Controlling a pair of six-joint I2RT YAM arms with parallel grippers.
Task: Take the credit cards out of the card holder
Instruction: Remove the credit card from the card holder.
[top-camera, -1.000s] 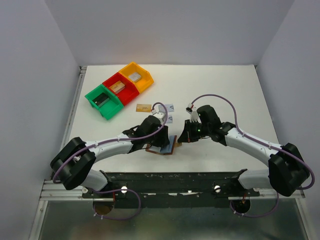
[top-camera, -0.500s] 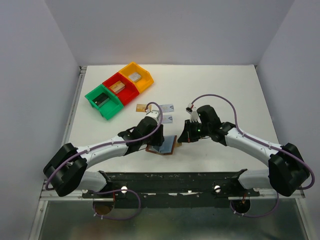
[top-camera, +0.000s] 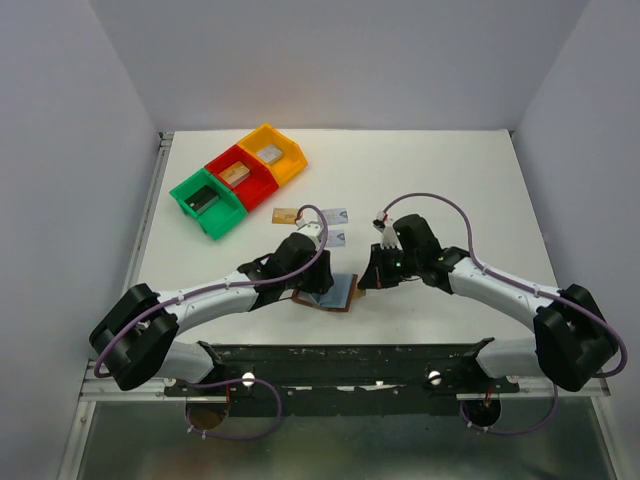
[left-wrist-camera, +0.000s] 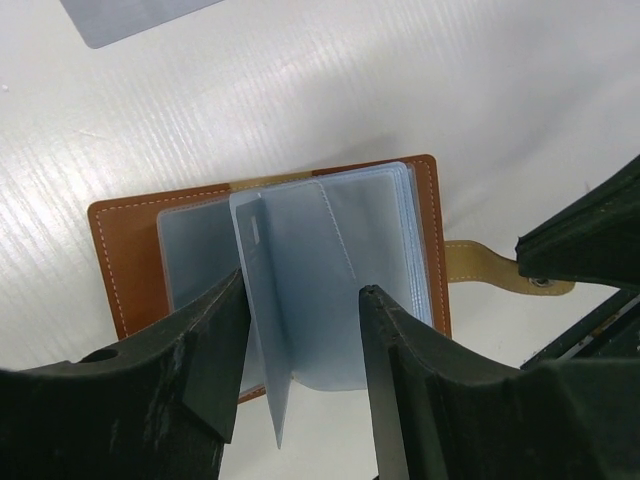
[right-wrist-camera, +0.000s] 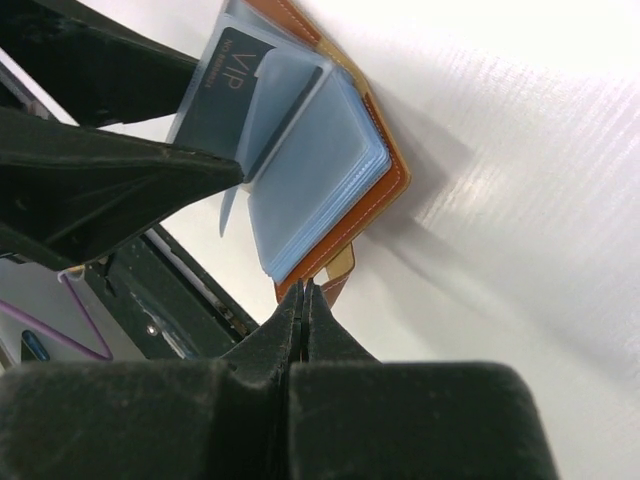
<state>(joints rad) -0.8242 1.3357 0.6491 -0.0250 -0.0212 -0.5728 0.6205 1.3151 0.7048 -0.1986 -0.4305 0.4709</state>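
The left gripper (left-wrist-camera: 302, 295) hangs directly over the card holder (left-wrist-camera: 125, 265), jaws spread and holding nothing. They straddle one raised clear sleeve (left-wrist-camera: 262, 300), which stands on edge close against the left finger. The holder lies open and flat on the table near the arms, its spine and the raised sleeve's long edge running in line with the fingers, so closing them would likely catch that leaf across its thickness. From the right wrist view a black card (right-wrist-camera: 225, 85) shows inside the lifted sleeve, though the left arm is much the nearer to it. Beyond the holder's far side lie a gold-tan card (top-camera: 287, 215) and two silvery cards (top-camera: 334, 214), already out. On the holder's right, the right gripper (right-wrist-camera: 303, 295) has its fingers pressed together at the end of the snap tab (left-wrist-camera: 480, 265); whether it nips or only pins the tab cannot be told. Against the earlier view, the left arm's rear links have swung outward, while the holder and loose cards lie where they were.
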